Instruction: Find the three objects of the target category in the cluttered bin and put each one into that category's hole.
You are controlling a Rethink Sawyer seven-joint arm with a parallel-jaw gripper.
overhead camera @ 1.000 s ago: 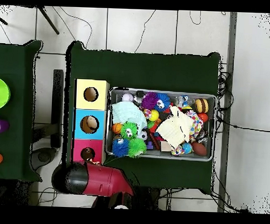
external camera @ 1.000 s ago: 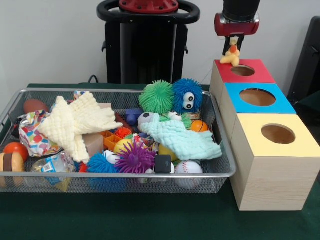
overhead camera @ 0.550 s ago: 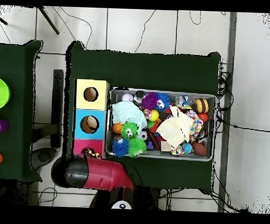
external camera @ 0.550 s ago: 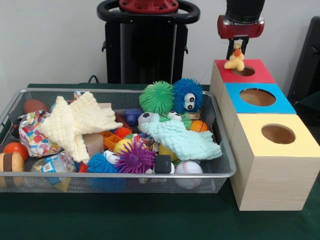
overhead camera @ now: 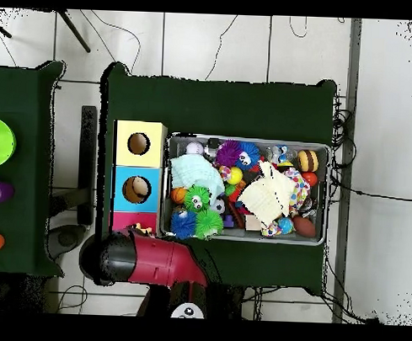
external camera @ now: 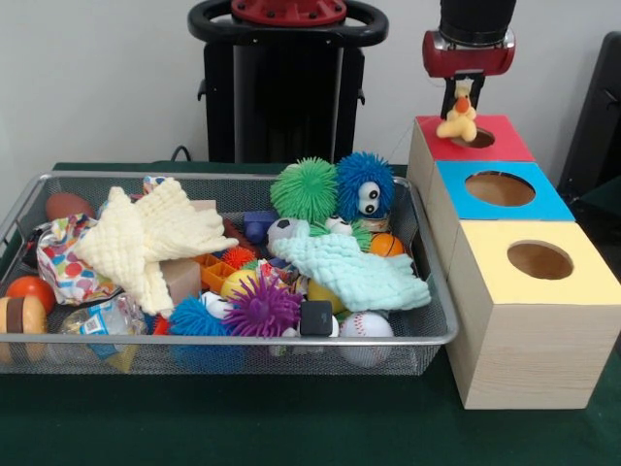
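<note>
Yellow duck toy (external camera: 457,120) pinched in the tool (external camera: 462,97), hanging over the bin-side edge of the hole of the red box (external camera: 495,139). Wire bin (external camera: 439,325) of clutter just beside the boxes on the green bench (external camera: 291,427).

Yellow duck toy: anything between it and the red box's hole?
Nothing visible. The claw holds the yellow duck toy above the bin-side edge of the hole in the red box, and the opening shows open and unobstructed in the front view.
</note>
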